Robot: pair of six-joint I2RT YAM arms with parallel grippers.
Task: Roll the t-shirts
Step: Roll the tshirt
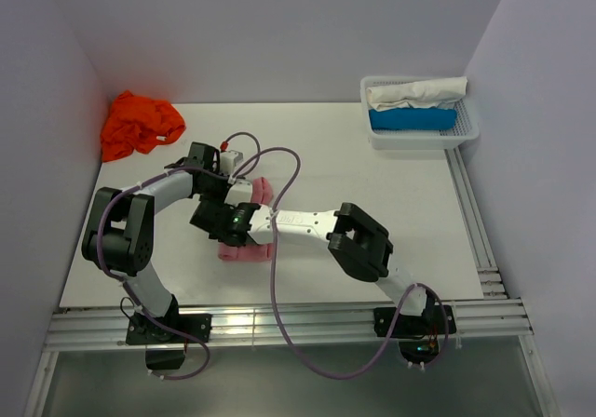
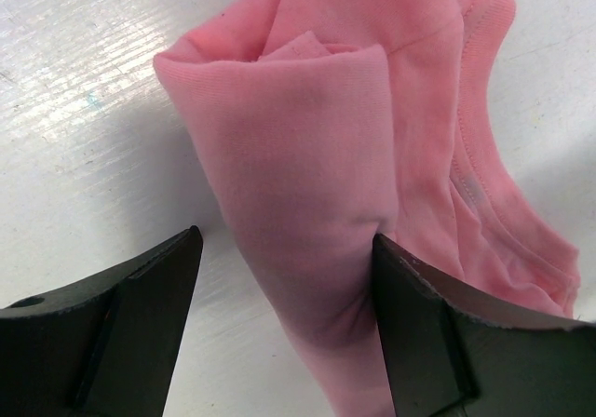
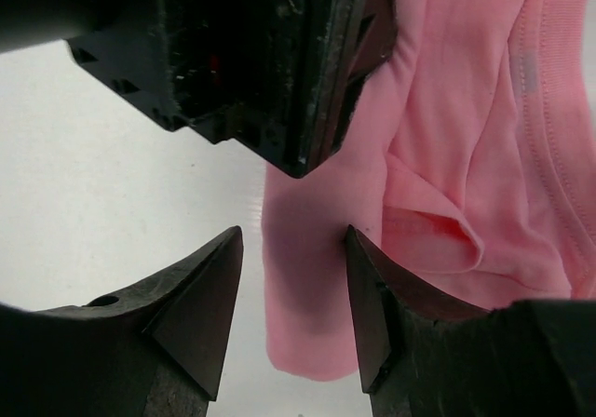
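Pink t-shirt (image 1: 244, 253) largely hidden beneath right arm (image 1: 303, 223) from above; wrist views crop it.

Bright, even light falls from overhead. The white surface (image 2: 74, 91) glares in streaks left of the pink t-shirt (image 2: 307, 184), and the shirt's soft shadow lies along that same side.

Pink shirt (image 1: 244, 252) lies on the table (image 1: 419, 184), left of centre, partly rolled into a loose tube. In the left wrist view the rolled end shows spiralled layers with one flap wrapped over the top. The ribbed collar and stitched hem trail loose to the right, flat on the surface. In the right wrist view the roll's narrow end rests on the table with a soft fold beside it. Orange shirt (image 1: 140, 124) sits crumpled in a heap at the far left corner, well apart from the pink one, unrolled.
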